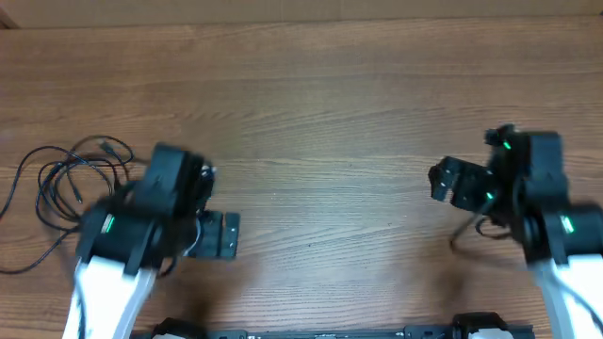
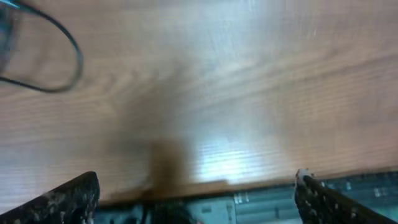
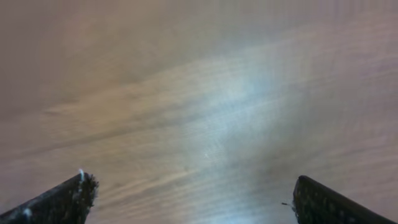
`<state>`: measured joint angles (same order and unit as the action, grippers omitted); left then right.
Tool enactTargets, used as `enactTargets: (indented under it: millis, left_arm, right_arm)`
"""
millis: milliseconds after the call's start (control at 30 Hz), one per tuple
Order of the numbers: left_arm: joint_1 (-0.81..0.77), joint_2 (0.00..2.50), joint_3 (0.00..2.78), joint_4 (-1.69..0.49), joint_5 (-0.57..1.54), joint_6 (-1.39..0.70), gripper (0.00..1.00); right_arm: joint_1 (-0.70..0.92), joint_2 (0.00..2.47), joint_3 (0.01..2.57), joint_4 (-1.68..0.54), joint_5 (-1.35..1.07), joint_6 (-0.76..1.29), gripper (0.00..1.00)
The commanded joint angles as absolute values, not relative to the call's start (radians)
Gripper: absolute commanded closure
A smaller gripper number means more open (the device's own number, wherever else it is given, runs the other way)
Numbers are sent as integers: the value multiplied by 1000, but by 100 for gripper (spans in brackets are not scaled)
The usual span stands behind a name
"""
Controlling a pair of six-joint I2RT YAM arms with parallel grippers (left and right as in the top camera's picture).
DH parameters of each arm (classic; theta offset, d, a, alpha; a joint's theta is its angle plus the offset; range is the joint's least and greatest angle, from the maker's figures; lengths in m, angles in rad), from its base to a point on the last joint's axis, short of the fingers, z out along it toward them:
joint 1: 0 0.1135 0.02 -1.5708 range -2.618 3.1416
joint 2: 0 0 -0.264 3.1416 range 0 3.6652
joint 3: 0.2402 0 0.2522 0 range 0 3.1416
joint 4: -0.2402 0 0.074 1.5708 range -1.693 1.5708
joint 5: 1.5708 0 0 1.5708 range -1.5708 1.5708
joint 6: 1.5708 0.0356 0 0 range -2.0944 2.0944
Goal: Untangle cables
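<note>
Tangled black cables (image 1: 71,181) in loose loops at the table's (image 1: 330,113) left side, beside the left arm (image 1: 122,235), blurred loop (image 2: 69,53) in the left wrist view probably one of them, left gripper (image 1: 220,235) wide apart, empty, right gripper (image 1: 450,183) wide apart, empty, far right.

A robotics lab bench is suggested. A wood-grain table (image 1: 320,104) is fitted with a left arm (image 1: 108,268) and a right arm (image 1: 556,254), mounted along a dark base rail (image 1: 330,333).
</note>
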<state>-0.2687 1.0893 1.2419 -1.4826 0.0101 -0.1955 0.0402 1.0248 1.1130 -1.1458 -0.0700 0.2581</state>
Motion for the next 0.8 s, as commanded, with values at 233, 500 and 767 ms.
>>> enactTargets:
  millis: [233, 500, 767]
  left_arm:
    - [-276, 580, 1140, -1357, -162, -287, 0]
    - [-275, 537, 1140, -1243, -191, -296, 0]
    - [-275, 538, 1140, -1290, -190, -295, 0]
  right_arm:
    - [45, 607, 1017, -1149, 8, 265, 0]
    - [45, 558, 1014, -1168, 44, 270, 0]
    - [45, 558, 1014, -1169, 44, 270, 0]
